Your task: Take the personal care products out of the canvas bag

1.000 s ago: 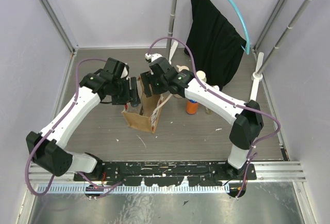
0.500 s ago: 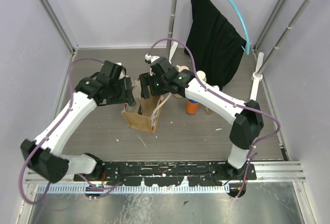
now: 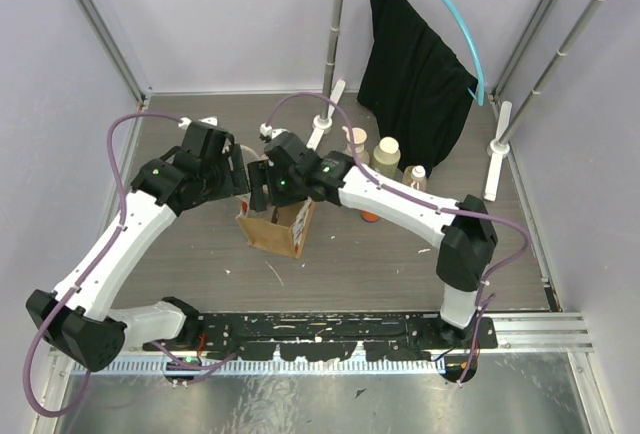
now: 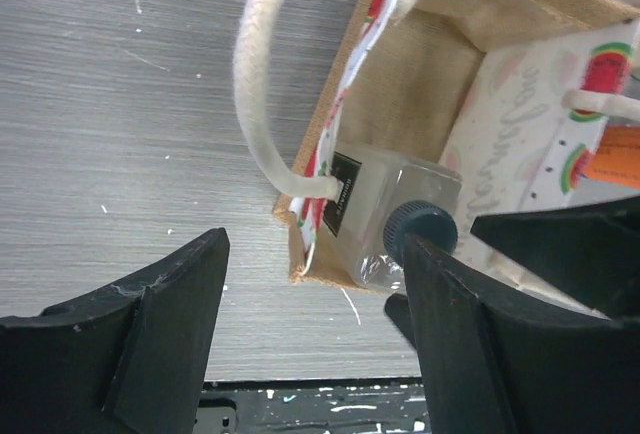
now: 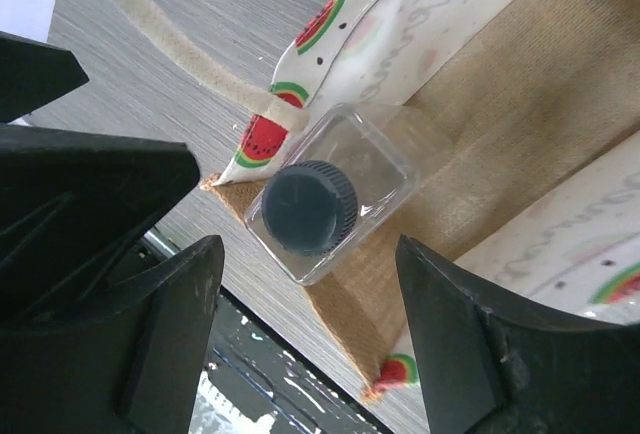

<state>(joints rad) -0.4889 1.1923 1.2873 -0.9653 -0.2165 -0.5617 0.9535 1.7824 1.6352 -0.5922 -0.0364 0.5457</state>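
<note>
The canvas bag (image 3: 284,232) stands open on the table between my arms. Inside it a clear square bottle with a dark blue cap (image 5: 308,208) leans in the near corner; it also shows in the left wrist view (image 4: 400,216). My right gripper (image 3: 260,190) hangs open just above the bag's mouth (image 5: 520,104), its jaws spread wider than the bottle and not touching it. My left gripper (image 3: 243,176) is open beside the bag's left wall (image 4: 420,74), next to a cream rope handle (image 4: 252,94). An orange bottle (image 3: 370,216) stands right of the bag, mostly behind my right arm.
Three bottles stand behind the bag: a beige one (image 3: 355,142), a beige one with a cream cap (image 3: 386,157) and an amber one with a white top (image 3: 415,178). A black garment (image 3: 415,74) hangs on a blue hanger from the rack at the back right.
My right gripper has swung left and down over the bag's near-left corner, uncovering the bottles behind. My left arm has drawn back to the left and up. Both stay open.
</note>
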